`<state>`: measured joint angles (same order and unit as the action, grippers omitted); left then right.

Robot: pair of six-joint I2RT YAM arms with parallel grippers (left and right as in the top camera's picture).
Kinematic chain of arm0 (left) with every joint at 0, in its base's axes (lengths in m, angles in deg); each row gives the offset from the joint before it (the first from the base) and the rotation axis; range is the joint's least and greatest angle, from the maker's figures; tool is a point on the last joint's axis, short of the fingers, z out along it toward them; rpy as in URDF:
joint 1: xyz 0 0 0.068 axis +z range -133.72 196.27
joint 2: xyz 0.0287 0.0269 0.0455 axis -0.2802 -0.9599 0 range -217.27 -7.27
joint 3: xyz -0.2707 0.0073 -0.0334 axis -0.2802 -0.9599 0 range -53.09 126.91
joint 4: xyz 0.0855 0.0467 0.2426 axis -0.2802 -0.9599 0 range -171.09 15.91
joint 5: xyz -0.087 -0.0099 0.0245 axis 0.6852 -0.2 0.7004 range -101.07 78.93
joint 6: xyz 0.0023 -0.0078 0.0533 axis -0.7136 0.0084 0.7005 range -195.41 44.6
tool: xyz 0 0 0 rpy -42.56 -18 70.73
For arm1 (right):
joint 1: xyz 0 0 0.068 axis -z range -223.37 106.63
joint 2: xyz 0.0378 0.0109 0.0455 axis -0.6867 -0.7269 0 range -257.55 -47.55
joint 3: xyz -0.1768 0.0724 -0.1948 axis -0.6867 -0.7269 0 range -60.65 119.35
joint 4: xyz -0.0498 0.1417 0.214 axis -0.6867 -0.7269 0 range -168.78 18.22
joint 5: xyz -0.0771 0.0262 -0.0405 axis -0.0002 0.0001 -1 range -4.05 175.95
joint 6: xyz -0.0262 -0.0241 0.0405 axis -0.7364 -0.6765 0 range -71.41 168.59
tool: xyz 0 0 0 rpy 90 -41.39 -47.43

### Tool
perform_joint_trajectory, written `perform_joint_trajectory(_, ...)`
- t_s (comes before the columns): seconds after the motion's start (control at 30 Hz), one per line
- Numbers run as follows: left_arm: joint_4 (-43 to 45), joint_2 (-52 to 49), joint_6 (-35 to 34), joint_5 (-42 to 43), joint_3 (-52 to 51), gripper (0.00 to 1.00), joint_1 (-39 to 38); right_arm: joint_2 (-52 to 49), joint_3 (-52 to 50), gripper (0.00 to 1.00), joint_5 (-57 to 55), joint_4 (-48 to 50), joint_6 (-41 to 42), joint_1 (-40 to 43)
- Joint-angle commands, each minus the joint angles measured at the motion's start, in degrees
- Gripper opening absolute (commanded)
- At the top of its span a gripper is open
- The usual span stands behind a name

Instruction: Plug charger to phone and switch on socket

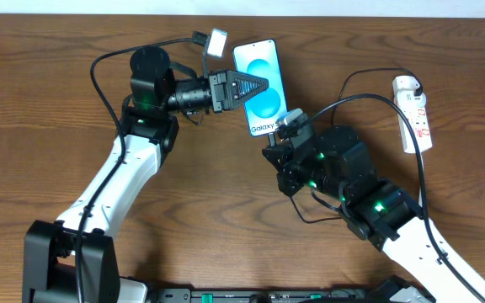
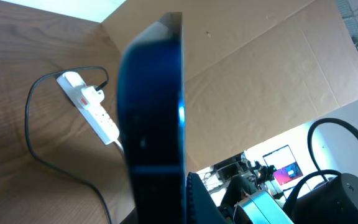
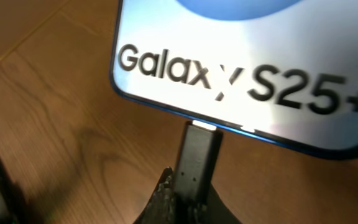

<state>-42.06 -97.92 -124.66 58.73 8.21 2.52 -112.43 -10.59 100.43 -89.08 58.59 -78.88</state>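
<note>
Left gripper (image 1: 247, 87) is clamped on the phone (image 1: 261, 59), one dark finger lying right across the light-blue screen, and from the left wrist the phone (image 2: 157, 124) shows edge-on, a dark blue slab dead ahead of that hand and filling the middle of the view. Over to the right gripper (image 1: 290, 124): its fingers are pinched tight on the small black plug (image 3: 197, 152) of the charger (image 1: 369, 96), with the plug sticking straight out ahead of the fingertips (image 3: 166, 193). And look at that, the plug's metal tip is right up against the phone's bottom edge, just under the "Galaxy S25+" lettering on the phone (image 3: 241, 56); whether it is seated inside the port I cannot tell from here. The thin black cable arcs away behind the right gripper, up and across to the far end of the socket (image 1: 414, 114), which lies on the wooden table (image 1: 40, 101) well off to that hand's outer side, nothing touching it. From the left wrist the socket (image 2: 95, 109) sits beyond the phone, to the left of it, the cable looping around it.
</note>
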Motion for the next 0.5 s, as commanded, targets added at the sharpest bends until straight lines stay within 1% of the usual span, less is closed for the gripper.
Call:
perform_joint_trajectory(0.0,0.4,0.3,0.7,3.3,-0.1,0.07,-0.5,0.3,0.7,0.01,-0.9,2.7,-0.8,-0.4)
perform_joint_trajectory(0.2,0.4,0.3,0.7,4.7,-0.1,0.07,-0.5,0.3,0.7,0.01,-0.8,4.7,-0.8,-0.4)
perform_joint_trajectory(0.3,0.4,0.3,0.7,5.2,-0.1,0.07,-0.5,0.3,0.7,0.01,-0.4,4.9,1.6,-0.4)
perform_joint_trajectory(0.33,0.4,0.3,0.7,5.2,-0.1,0.07,-0.5,0.3,0.7,0.01,-0.1,6.5,2.9,-0.4)
perform_joint_trajectory(0.4,0.4,0.3,0.7,5.2,-0.1,0.07,-0.5,0.6,0.7,0.01,1.0,9.0,3.0,-0.4)
perform_joint_trajectory(0.43,0.4,0.3,0.7,5.2,-0.1,0.07,-0.5,0.7,0.7,0.03,1.1,9.6,3.4,-0.4)
perform_joint_trajectory(0.47,0.4,0.3,0.7,5.2,-0.1,0.07,-0.5,0.8,0.7,0.07,1.1,9.6,3.8,-0.4)
